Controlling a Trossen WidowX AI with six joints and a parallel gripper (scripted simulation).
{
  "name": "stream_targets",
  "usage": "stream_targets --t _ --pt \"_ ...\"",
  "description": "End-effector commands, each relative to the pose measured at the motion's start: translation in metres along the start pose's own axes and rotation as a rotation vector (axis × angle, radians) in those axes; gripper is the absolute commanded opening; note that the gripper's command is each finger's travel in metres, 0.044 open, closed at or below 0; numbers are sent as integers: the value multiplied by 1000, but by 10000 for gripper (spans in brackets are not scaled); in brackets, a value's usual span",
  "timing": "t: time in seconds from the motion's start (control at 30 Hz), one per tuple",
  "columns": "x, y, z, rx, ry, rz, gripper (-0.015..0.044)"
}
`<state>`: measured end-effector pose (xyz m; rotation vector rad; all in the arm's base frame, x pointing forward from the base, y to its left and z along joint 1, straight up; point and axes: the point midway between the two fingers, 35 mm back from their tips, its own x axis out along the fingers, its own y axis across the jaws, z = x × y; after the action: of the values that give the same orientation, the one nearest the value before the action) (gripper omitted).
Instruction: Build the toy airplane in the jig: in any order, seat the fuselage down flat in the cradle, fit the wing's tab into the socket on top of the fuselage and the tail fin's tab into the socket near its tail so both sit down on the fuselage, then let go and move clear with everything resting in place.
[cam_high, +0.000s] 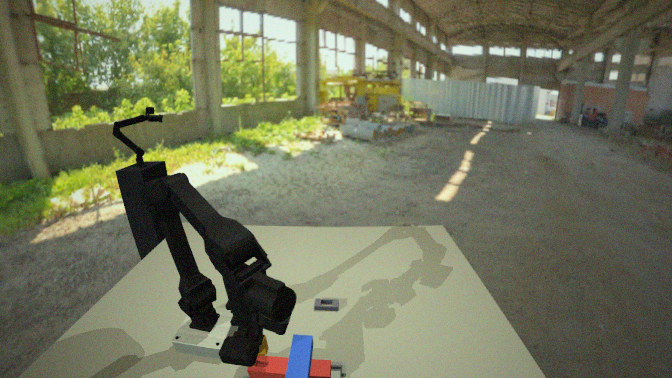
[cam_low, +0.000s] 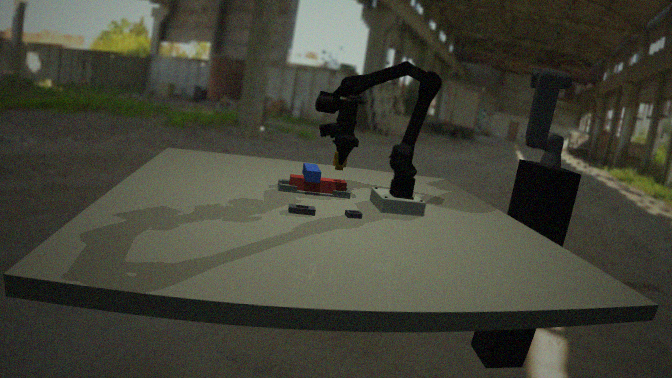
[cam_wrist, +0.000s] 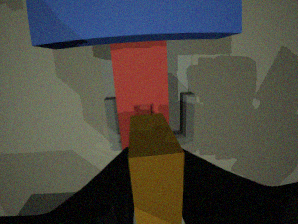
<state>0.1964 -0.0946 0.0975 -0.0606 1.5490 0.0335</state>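
The red fuselage (cam_high: 320, 368) (cam_low: 332, 185) (cam_wrist: 140, 70) lies flat in the grey cradle (cam_high: 342, 370) (cam_low: 287, 188) (cam_wrist: 187, 120). The blue wing (cam_high: 300, 354) (cam_low: 312, 172) (cam_wrist: 135, 20) lies across the top of the fuselage; its tab is hidden. My gripper (cam_low: 341, 160) (cam_wrist: 149, 152) is shut on the yellow-orange tail fin (cam_high: 263, 345) (cam_low: 338, 162) (cam_wrist: 157, 185) and holds it above the tail end of the fuselage, with a gap below it in the exterior view. In the wrist view part of the tail socket (cam_wrist: 144, 107) shows just past the fin. The fin's tab is hidden.
Two small dark holders stand on the table (cam_high: 430, 320) (cam_low: 400, 270): a larger one (cam_high: 326, 304) (cam_low: 302, 209) and a smaller one (cam_low: 353, 214). The arm's pale base plate (cam_high: 197, 342) (cam_low: 397, 201) is close to the cradle's tail end. The wing stands close ahead of the fin.
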Motion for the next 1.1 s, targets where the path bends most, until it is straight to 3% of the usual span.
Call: stream_targets --t 0.0,0.5,1.07 --pt "1 -1 -1 -7 1 1 66" --pt "2 -1 -1 -7 1 1 66" --pt "30 -1 0 -7 1 1 66"
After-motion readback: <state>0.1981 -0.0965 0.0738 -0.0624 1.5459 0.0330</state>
